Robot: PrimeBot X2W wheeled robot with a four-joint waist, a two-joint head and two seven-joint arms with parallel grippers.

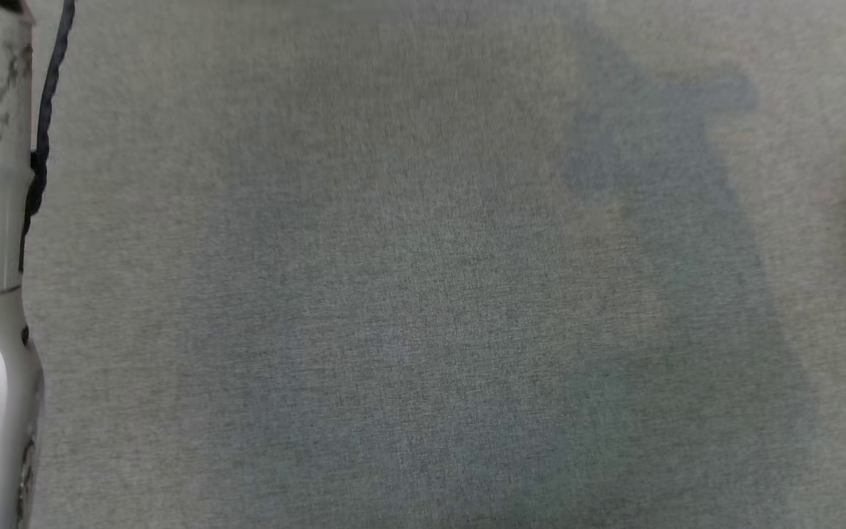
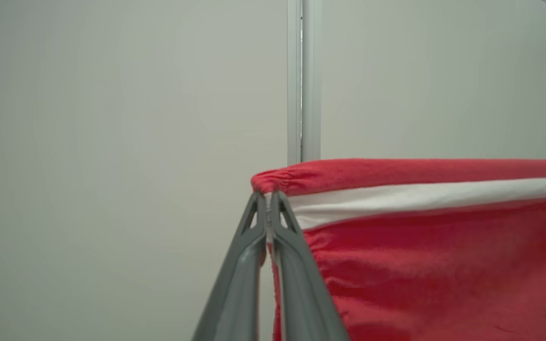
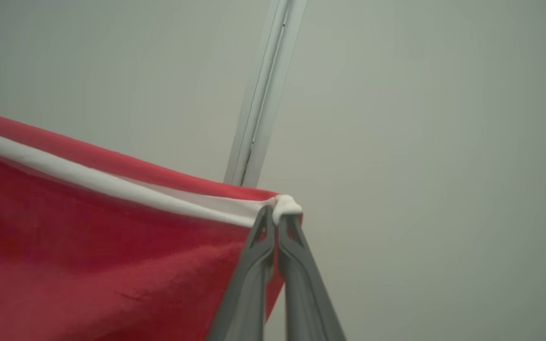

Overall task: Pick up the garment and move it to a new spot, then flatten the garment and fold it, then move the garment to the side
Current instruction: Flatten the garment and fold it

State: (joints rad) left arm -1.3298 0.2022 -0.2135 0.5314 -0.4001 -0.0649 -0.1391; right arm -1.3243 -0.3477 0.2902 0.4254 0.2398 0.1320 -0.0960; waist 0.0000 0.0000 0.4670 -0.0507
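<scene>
My left hand (image 2: 268,195) and right hand (image 3: 276,211) each pinched a top corner of the garment (image 2: 443,255), stretched between them before a wall (image 2: 112,142). It looked soft, light and limp, best held by its corners.

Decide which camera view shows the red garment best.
The left wrist view: the garment spreads wide, its white stripe level, one corner pinched in the left hand. The right wrist view shows its other pinched corner, slanted; the head view catches a sliver at the right edge.
</scene>
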